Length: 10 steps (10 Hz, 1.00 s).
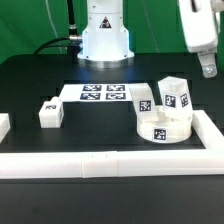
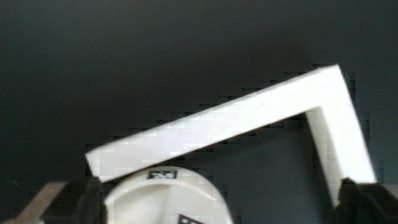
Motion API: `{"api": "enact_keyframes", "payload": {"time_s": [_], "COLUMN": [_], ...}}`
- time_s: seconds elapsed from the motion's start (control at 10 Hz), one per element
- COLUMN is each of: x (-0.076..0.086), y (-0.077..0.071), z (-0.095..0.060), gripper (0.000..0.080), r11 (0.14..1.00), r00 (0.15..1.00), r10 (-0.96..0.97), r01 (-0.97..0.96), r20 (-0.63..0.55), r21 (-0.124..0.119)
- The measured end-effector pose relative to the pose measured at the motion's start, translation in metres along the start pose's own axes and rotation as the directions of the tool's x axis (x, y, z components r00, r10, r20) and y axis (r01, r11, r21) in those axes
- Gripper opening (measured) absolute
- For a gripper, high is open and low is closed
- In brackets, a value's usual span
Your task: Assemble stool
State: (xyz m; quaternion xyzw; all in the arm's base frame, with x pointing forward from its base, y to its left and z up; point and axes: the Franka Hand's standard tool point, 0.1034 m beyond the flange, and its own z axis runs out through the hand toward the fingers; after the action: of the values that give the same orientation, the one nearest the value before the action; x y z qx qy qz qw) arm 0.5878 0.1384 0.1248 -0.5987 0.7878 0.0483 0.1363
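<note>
Starting at the exterior view's left, a white piece (image 1: 3,123) is cut by the frame edge (I cannot tell what it is). Near it, alone on the black table (image 1: 30,75), sits a small white blocky plastic leg (image 1: 48,112) bearing a black-and-white square tag, well apart from the rest of the stool. Next comes the marker board (image 1: 100,93). Right of that is the thick round white plastic disc seat (image 1: 165,129), tucked just inside the corner of the long white border rail (image 1: 110,162). Two more legs (image 1: 176,96) stand on it; whether they are fully home in their sockets I cannot tell.

I, the gripper (image 1: 207,68), hang high above that corner, my fingers (image 2: 59,202) spread wide and holding nothing; the wrist view shows the seat's rim below me.

I judge these parts light, stiff and hard, with smooth faces that are somewhat slippery but not fragile. The loose leg wants a pinch across two flat opposite sides at mid-height. The disc looks too broad for me to span.
</note>
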Motion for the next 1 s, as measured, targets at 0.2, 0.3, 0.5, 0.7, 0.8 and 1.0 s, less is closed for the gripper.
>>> {"api": "enact_keyframes", "payload": {"time_s": [0.2,0.3,0.5,0.7,0.8,1.0], "x": [0.0004,0.0005,-0.0062,-0.008,-0.0075,-0.007], "y": [0.0003,0.0005,0.0007,-0.0008,-0.001,-0.0011], "z": [0.0011,0.0013,-0.0001,0.0008,0.0009,0.001], "gripper": [0.0649,0.0649,0.0649,0.0649,0.0649,0.0649], "r11": [0.994,0.978,0.841,0.724,0.664,0.564], "r00": [0.994,0.978,0.843,0.728,0.668,0.569], "r10": [-0.112,-0.207,-0.536,-0.685,-0.744,-0.822], "r01": [0.112,0.207,0.53,0.679,0.738,0.816], "r20": [-0.001,-0.002,-0.039,-0.019,-0.009,0.007], "r21": [-0.001,-0.003,-0.105,-0.122,-0.123,-0.123]}}
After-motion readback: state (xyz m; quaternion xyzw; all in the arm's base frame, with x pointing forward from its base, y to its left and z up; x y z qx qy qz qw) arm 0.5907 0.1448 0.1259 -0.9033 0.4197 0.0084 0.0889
